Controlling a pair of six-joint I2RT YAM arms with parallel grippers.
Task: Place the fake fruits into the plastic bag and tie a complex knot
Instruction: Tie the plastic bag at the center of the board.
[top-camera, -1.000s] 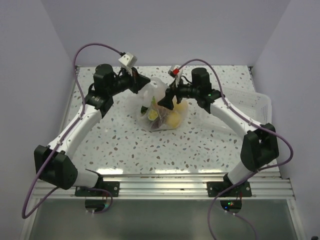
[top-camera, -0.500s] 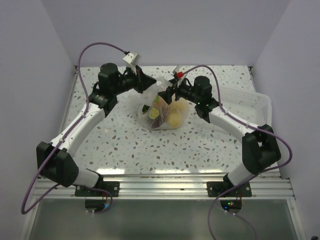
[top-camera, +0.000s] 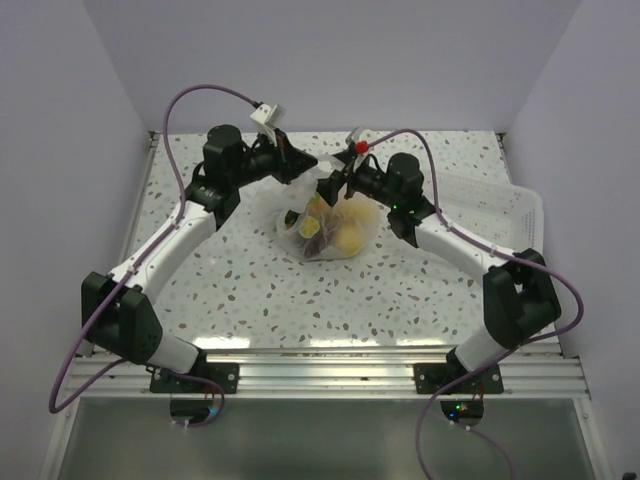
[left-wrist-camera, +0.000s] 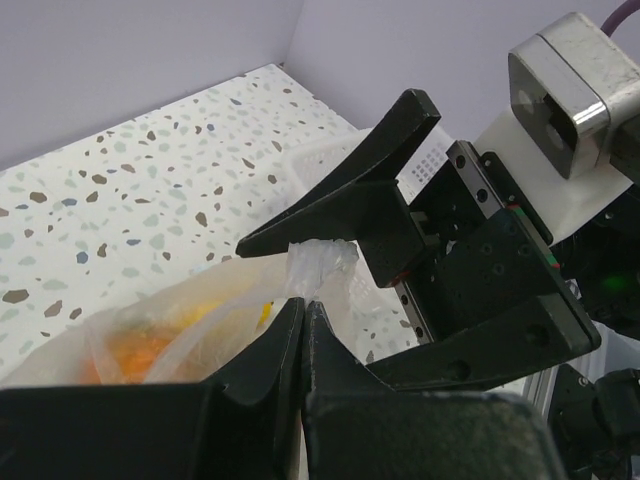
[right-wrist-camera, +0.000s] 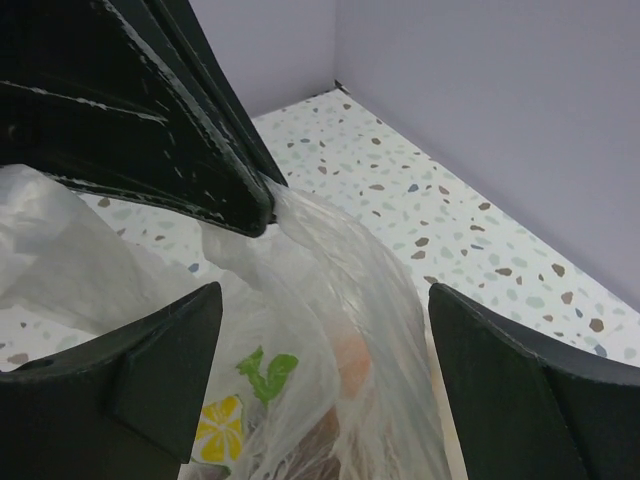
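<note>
The plastic bag, centre of the top view with the fake fruits inside, has its neck pinched by the pressed-together left gripper, so the spread right gripper should probably close just beside that pinch, gently, keeping the film taut for tying.

Through the thin crinkly transparent plastic bag we make out the small glossy yellow and orange toy fruits only as blurred patches we cannot count. The white right arm hides the near left part of the rigid white slotted tray.
</note>
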